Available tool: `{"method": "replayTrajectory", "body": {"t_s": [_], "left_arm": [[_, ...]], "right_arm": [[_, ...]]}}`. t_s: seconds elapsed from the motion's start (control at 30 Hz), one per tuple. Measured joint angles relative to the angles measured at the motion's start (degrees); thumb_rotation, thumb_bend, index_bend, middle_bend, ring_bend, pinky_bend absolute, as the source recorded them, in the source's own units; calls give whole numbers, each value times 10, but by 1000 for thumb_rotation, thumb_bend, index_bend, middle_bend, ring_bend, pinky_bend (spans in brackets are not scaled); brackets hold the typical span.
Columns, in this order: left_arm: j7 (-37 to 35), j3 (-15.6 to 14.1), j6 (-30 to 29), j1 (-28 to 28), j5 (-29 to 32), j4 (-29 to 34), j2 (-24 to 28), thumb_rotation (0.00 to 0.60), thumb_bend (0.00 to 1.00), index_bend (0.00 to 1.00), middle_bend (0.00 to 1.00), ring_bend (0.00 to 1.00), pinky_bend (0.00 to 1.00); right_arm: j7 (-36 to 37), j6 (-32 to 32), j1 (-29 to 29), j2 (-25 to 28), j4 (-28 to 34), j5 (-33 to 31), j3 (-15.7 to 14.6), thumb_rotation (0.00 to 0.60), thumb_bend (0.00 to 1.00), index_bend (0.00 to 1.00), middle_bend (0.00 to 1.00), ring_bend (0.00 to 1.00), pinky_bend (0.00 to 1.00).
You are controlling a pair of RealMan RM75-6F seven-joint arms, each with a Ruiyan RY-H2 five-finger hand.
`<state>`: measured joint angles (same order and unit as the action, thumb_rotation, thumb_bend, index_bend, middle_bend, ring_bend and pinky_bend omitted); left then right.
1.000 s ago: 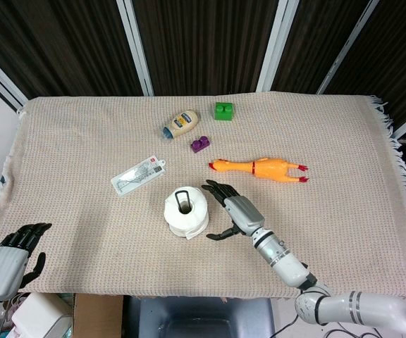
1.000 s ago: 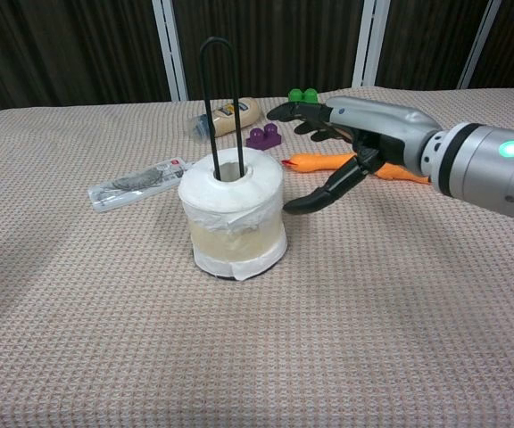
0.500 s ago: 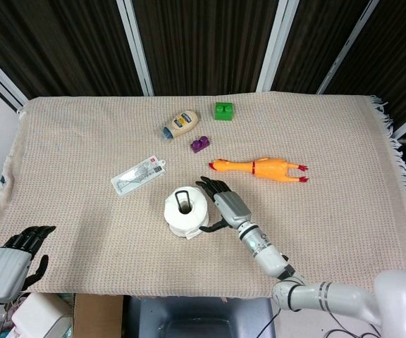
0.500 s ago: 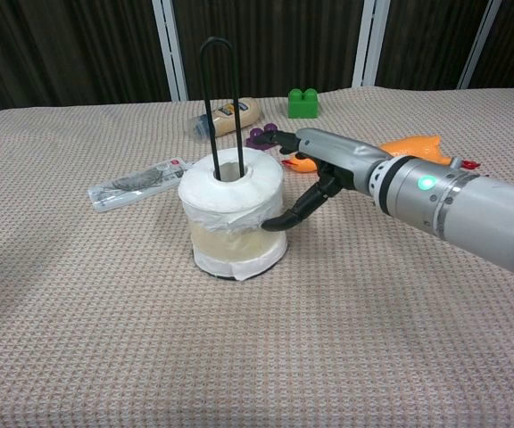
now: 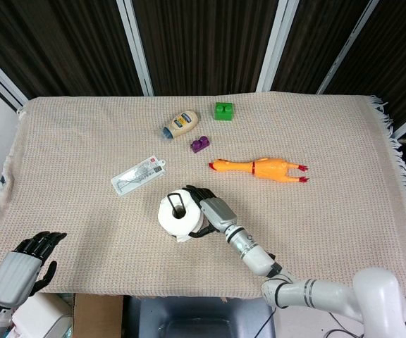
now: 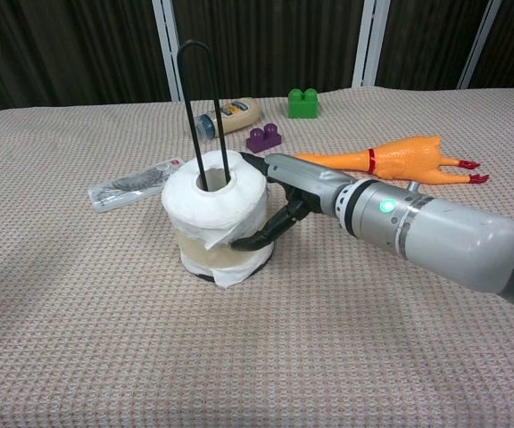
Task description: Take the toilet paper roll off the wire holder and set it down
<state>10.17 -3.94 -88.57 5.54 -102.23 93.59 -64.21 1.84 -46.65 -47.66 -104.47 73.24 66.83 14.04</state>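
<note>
The right hand point(image 6: 279, 201) is wrapped around a white toilet paper roll point(image 6: 214, 209) on a tabletop point(image 5: 344, 211) covered in a beige woven cloth. The thumb curls across the roll's near side and the other fingers press against its far side, so the hand grips the roll. The roll sits directly to the left of this hand's palm and is threaded over a black wire holder point(image 6: 202, 107), whose tall loop rises upright out of the roll's core. A loose flap of paper hangs at the roll's lower edge.

Behind the right hand, just past its fingers, lies an orange rubber chicken point(image 5: 259, 167) with red feet, stretched out sideways. Farther behind the hand sit a small purple block point(image 5: 201, 144), a mayonnaise bottle point(image 5: 180, 124) lying on its side, and a green block point(image 5: 223, 110) nearest the tabletop's far edge. Behind the roll and off to the hand's left lies a flat packaged item point(image 5: 137, 175) in clear plastic (its contents are too small to make out).

The left hand point(image 5: 21, 269) hangs well away from everything, off the near left corner of the tabletop. It holds nothing, its dark fingers extended and slightly apart.
</note>
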Motion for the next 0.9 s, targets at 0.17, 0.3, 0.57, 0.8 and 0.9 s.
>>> {"method": "replayTrajectory", "body": {"t_s": [0.17, 0.3, 0.57, 0.8, 0.9], "left_arm": [[0, -1, -4, -2, -4, 0, 0, 600, 554, 179, 226, 201, 372], [2, -3, -3, -2, -5, 0, -1, 600, 552, 179, 226, 201, 372], [6, -4, -3, -2, -8, -1, -2, 600, 552, 179, 226, 201, 373], [9, -3, -1, -2, -6, 0, -2, 600, 553, 179, 226, 201, 372], [11, -3, 2, -2, -5, 1, -3, 600, 553, 179, 226, 201, 373]], "right_arm": [[6, -32, 2, -25, -32, 20, 0, 600, 65, 307, 194, 166, 346], [27, -65, 6, -48, -59, 45, 0, 600, 65, 529, 356, 362, 536], [61, -104, 14, -69, -94, 87, -5, 600, 66, 685, 482, 476, 652], [84, -144, 20, -56, -83, 129, -12, 600, 66, 688, 483, 476, 653], [106, -160, 23, -41, -53, 143, -10, 600, 67, 688, 483, 477, 653]]}}
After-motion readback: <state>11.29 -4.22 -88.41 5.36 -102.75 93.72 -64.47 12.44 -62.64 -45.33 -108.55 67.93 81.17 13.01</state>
